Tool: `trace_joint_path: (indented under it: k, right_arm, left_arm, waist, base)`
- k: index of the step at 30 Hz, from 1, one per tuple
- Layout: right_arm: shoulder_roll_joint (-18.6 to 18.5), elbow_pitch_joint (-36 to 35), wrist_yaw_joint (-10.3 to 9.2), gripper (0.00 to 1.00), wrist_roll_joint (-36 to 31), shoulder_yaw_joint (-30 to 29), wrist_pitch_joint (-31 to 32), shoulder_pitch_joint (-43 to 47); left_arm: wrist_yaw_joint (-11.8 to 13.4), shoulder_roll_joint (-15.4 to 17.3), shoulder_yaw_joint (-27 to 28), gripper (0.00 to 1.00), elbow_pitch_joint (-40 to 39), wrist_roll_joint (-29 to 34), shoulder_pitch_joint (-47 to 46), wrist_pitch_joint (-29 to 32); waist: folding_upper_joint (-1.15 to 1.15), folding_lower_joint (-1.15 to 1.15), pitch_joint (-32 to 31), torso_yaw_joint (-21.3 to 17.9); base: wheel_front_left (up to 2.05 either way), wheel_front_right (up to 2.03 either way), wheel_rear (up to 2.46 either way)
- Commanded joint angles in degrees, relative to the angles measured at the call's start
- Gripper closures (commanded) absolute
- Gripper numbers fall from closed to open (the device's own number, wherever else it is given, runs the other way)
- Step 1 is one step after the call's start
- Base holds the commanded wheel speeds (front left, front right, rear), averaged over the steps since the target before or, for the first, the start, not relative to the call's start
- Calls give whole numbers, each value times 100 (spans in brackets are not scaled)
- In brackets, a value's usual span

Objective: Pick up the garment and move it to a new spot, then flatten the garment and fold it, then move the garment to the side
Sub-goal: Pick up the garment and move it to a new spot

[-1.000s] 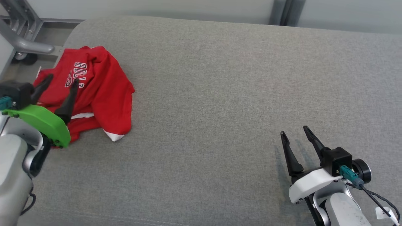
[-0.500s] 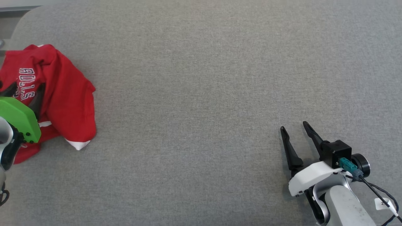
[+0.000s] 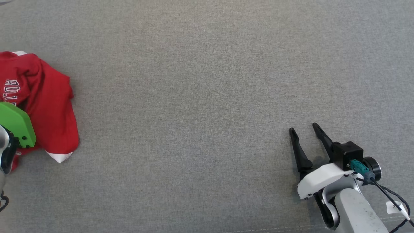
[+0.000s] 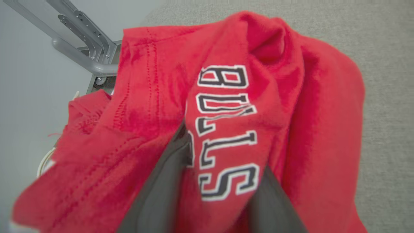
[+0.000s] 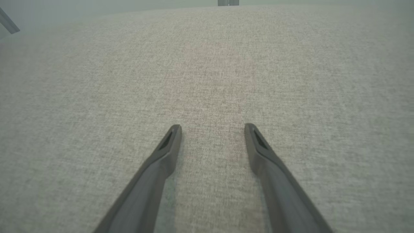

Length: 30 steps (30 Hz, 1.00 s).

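Red Bulls shirt fold sits between your left gripper's fingers, grip unclear. Your right gripper gapes empty, lower right.

The garment lies at the counter's far left edge, and the left tool straddles a fold of it. The right tool is well apart, at the near right.

Soft even light, faint shadows
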Motion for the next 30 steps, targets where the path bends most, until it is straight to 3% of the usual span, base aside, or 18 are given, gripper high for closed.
trace_joint_path:
  k: [1,9,17,24,30]
  right_arm:
    - [3,32,-2,0,48,-35,-25,-15]
    - [73,99,-2,0,132,-8,-25,140]
    - [103,168,-2,0,209,23,-25,300]
    - [119,179,-2,0,293,43,-25,395]
    - [130,183,-2,0,338,58,-25,476]
  left_arm:
    - [-15,-13,-30,100,57,68,-120,-99]
    - [-113,39,-160,100,-229,439,-739,-863]
    - [-183,-133,-309,100,-940,756,-1254,-1279]
    - [-214,-412,-285,100,-1816,789,-1267,-1409]
    - [-127,-843,-244,100,-2766,712,-857,-1448]
  waist:
    - [0,0,-69,19]
    - [0,0,-496,248]
    - [0,0,-885,334]
    - [0,0,-1093,172]
    - [0,0,-1222,-193]
  base:
    - [0,0,0]
    - [0,0,0]
    - [0,0,0]
    - [0,0,0]
    - [0,0,0]
